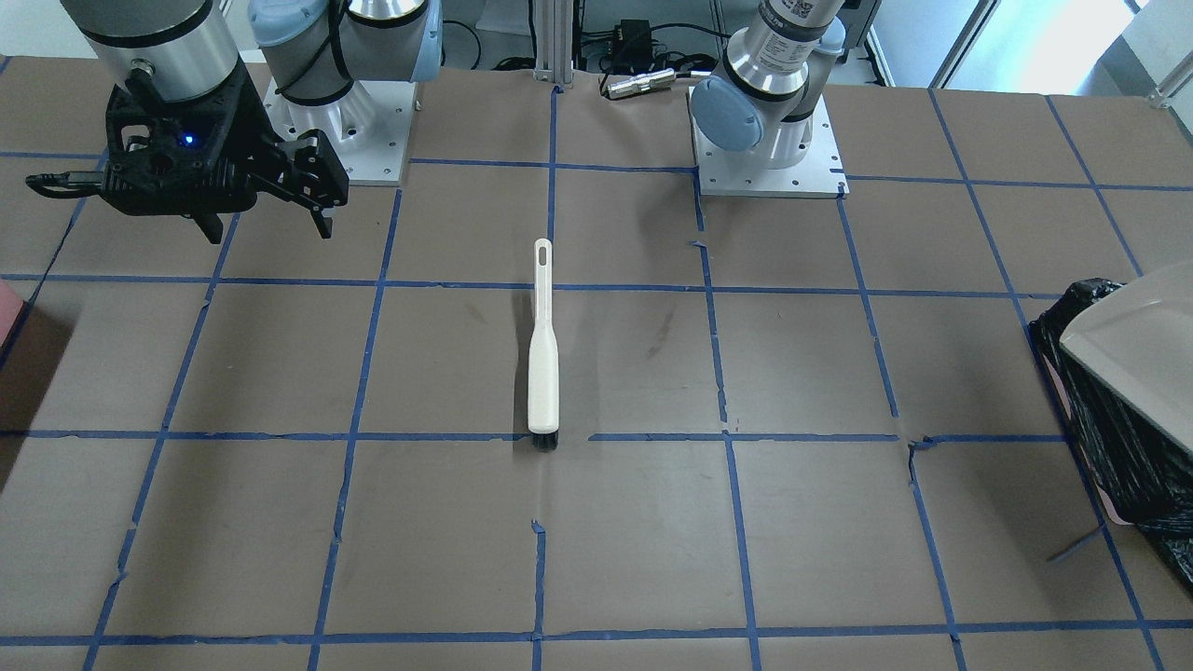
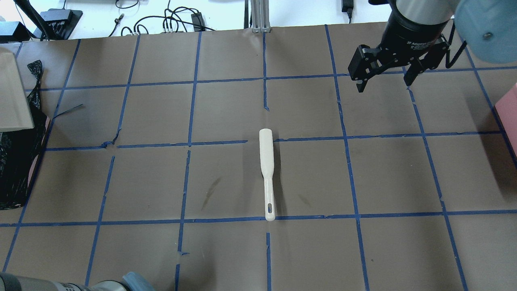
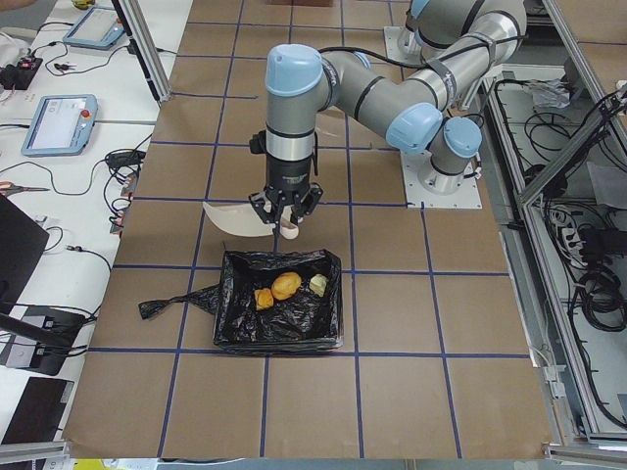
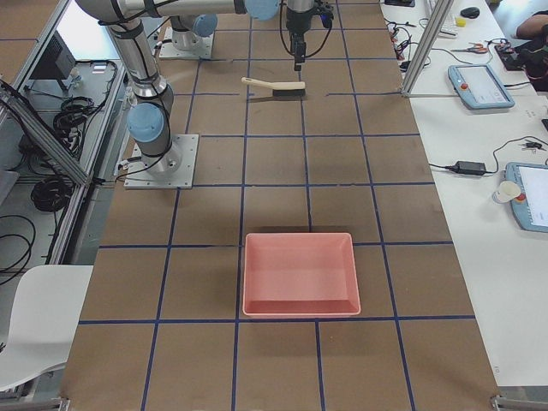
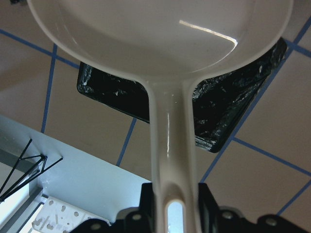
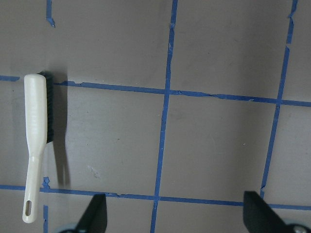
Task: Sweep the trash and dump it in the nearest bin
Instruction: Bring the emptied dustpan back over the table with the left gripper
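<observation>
The trash lies in the black-bag-lined bin [image 3: 279, 318]: a tan lump [image 3: 285, 285] and two smaller chunks [image 3: 263, 298] [image 3: 318, 284]. The bin also shows in the front [image 1: 1118, 438], overhead [image 2: 16, 161] and left wrist views [image 5: 228, 102]. My left gripper [image 5: 175, 213] is shut on the handle of the white dustpan [image 5: 160, 43], held over the bin's edge [image 3: 235, 217]; no trash shows in the pan. My right gripper [image 2: 384, 85] is open and empty, raised above the table away from the white brush [image 2: 267, 169], which lies flat mid-table [image 1: 542, 354] [image 6: 35, 136].
A pink tray [image 4: 300, 274] sits on the table at my right end, its edge showing in the overhead view [image 2: 509, 109]. The arm bases [image 1: 769, 140] stand at the table's robot side. Blue tape lines grid the brown table top.
</observation>
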Motion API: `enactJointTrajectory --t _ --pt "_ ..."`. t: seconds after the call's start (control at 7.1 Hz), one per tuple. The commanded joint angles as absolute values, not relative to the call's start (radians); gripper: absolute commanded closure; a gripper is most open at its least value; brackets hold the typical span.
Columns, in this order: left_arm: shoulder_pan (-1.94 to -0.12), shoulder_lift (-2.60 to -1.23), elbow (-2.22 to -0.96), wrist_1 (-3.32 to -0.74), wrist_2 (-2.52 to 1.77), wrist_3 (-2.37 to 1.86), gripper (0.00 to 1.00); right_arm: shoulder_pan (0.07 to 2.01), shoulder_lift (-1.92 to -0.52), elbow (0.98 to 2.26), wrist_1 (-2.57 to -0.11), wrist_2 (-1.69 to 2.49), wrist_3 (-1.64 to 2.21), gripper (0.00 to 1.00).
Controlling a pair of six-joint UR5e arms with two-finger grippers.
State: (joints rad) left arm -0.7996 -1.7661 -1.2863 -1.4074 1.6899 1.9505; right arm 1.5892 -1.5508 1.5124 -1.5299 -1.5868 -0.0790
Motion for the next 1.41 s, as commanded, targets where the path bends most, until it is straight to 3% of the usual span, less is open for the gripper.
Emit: enactJointTrajectory --t 0.0,0.7,1.27 --pt "-0.949 -1.770 -1.307 -1.460 1.635 1.721 0.98 1.589 -1.551 1.513 -1.531 -1.586 -0.078 0.00" --pt "-1.260 -1.793 -1.471 -1.376 1.597 1.179 0.98 1.591 -1.552 1.511 -1.531 -1.586 -0.075 0.00" --pt "-1.520 -1.857 -1.474 -1.344 1.589 0.724 0.98 1.591 -1.552 1.511 -1.534 -1.586 -0.074 0.00"
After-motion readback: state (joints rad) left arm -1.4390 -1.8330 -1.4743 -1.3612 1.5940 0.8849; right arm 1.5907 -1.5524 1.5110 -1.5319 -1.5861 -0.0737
